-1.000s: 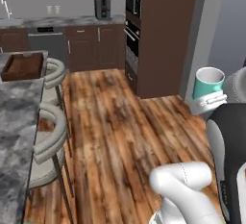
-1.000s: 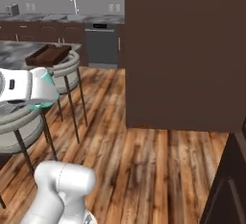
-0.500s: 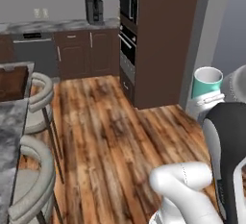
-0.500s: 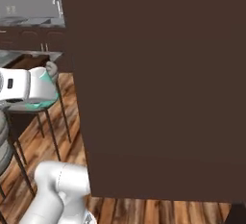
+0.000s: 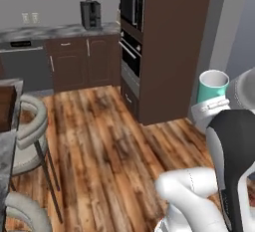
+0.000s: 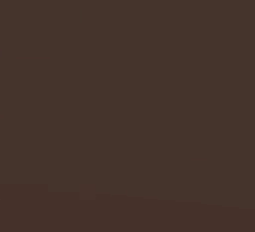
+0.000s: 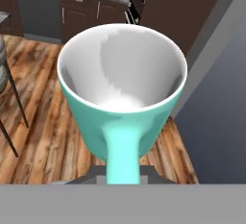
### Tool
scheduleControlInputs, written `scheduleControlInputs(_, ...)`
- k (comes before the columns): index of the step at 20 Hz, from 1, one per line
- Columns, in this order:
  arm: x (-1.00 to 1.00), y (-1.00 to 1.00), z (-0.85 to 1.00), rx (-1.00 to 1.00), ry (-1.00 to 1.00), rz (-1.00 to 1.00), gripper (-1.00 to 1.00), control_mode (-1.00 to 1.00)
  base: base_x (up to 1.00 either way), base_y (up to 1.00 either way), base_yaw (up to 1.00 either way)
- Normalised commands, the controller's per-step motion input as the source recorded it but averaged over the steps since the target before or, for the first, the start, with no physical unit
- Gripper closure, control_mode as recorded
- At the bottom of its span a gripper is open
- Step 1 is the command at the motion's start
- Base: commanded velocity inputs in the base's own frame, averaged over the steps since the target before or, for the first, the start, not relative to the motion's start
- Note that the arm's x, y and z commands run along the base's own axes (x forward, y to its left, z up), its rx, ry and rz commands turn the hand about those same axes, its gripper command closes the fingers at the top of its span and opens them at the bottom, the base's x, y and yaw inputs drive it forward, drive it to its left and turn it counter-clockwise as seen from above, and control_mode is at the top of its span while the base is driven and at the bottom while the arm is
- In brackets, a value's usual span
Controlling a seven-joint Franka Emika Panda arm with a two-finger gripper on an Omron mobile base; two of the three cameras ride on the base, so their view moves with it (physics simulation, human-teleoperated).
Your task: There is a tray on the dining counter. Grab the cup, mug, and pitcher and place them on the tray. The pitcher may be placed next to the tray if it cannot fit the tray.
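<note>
One glossy teal mug (image 7: 122, 98), white round interior

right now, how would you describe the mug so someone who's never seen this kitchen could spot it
Start at the tall dark brown oven cabinet in the left base view and look to its right, where the white arm comes up. The mug sits upright at the arm's end, held by the tool at its handle. It is the one teal thing in a brown and grey kitchen, with a white inside.
</note>
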Motion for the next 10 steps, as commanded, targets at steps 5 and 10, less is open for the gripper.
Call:
scheduleControlInputs(5,0.0,0.0,0.0,0.0,0.0,0.0,1.0,1.0,0.99,-0.6,-0.1)
scheduleControlInputs(10,0.0,0.0,0.0,0.0,0.0,0.0,1.0,1.0,0.98,0.49,-0.05)
